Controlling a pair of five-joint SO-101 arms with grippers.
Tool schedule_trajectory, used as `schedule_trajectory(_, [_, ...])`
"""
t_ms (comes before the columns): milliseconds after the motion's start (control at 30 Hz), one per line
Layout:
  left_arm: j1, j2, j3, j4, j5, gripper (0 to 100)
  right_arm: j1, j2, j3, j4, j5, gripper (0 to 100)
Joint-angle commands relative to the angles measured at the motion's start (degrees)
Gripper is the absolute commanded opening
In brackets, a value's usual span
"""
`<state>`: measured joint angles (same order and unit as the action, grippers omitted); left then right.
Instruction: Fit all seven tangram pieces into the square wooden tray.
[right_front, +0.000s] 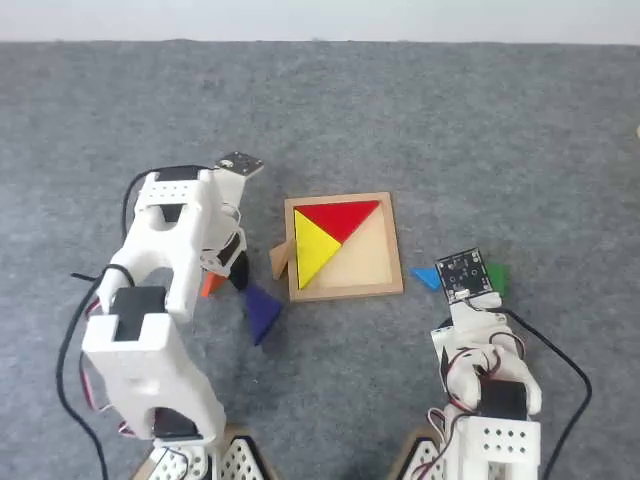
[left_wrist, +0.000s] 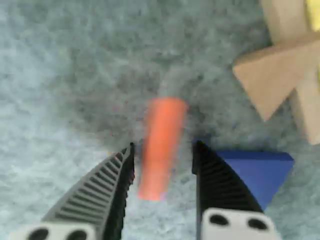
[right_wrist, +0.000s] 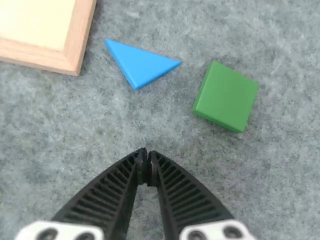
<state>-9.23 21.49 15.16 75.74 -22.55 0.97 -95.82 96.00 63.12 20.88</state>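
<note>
**A:** Why is the layout split like this?

**B:** Judging by reach, each arm has its own share. On the grey worktop (right_front: 480, 130) the square wooden tray (right_front: 345, 292) lies between the two arms, so either can get to it. The red triangle (right_front: 340, 217) and yellow triangle (right_front: 315, 250), the two biggest pieces, lie flat inside it, meeting along one edge and filling the corner nearer the left arm. The rest of the tray floor is bare.

**A:** And the loose pieces?

**B:** The dark blue triangle (right_front: 262, 310) lies just off the tray's corner by the left arm. A plain wood triangle (right_front: 281, 260) leans against the tray's outer edge there. The left gripper (left_wrist: 162, 147) is open, its jaws straddling the orange piece (left_wrist: 161, 145), probably lining up a grasp. That piece is too blurred to give its shape.

**A:** The other side?

**B:** The right gripper (right_wrist: 146, 152) is closed on nothing, above the worktop near the light blue triangle (right_wrist: 140, 66) and green square (right_wrist: 226, 96).

**A:** Count?

**B:** Seven pieces: five triangles, one square and one orange piece. Two are in the tray and five are outside it. There is one tray and two arms.
</note>
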Motion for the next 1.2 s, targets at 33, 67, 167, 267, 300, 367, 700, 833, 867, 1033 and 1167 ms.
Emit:
schedule_trajectory(33, [0.2, 2.5, -2.7, -3.0, 2.3, 19, -0.1, -0.7, 0.9, 0.1, 0.5, 0.8])
schedule_trajectory(67, [0.2, 2.8, -2.7, -3.0, 2.3, 18, -0.1, -0.7, 0.9, 0.1, 0.5, 0.8])
schedule_trajectory(167, [0.0, 2.8, -2.7, -2.7, 2.2, 13, -0.1, -0.7, 0.9, 0.1, 0.5, 0.8])
schedule_trajectory(267, [0.1, 2.8, -2.7, -2.2, 2.1, 8, -0.1, -0.7, 0.9, 0.1, 0.5, 0.8])
schedule_trajectory(300, [0.2, 2.8, -2.7, -2.2, 2.1, 7, -0.1, -0.7, 0.9, 0.1, 0.5, 0.8])
schedule_trajectory(367, [0.2, 2.8, -2.7, -2.2, 1.6, 8, -0.1, -0.7, 0.9, 0.1, 0.5, 0.8])
schedule_trajectory(700, [1.2, -0.1, -5.0, 0.4, 1.9, 1, -0.1, -0.7, 0.9, 0.1, 0.5, 0.8])
schedule_trajectory(833, [6.2, -7.3, -6.4, 5.0, 3.6, 1, -0.1, -0.7, 0.9, 0.1, 0.5, 0.8])
schedule_trajectory(867, [7.9, -9.1, -6.4, 6.1, 4.1, 1, -0.1, -0.7, 0.9, 0.1, 0.5, 0.8])
schedule_trajectory(1033, [19.1, -16.9, -6.6, 9.2, 8.4, 1, -0.1, -0.7, 0.9, 0.1, 0.5, 0.8])
schedule_trajectory(1167, [26.0, -17.8, -11.5, 9.0, 9.5, 1, -0.1, -0.7, 0.9, 0.1, 0.5, 0.8])
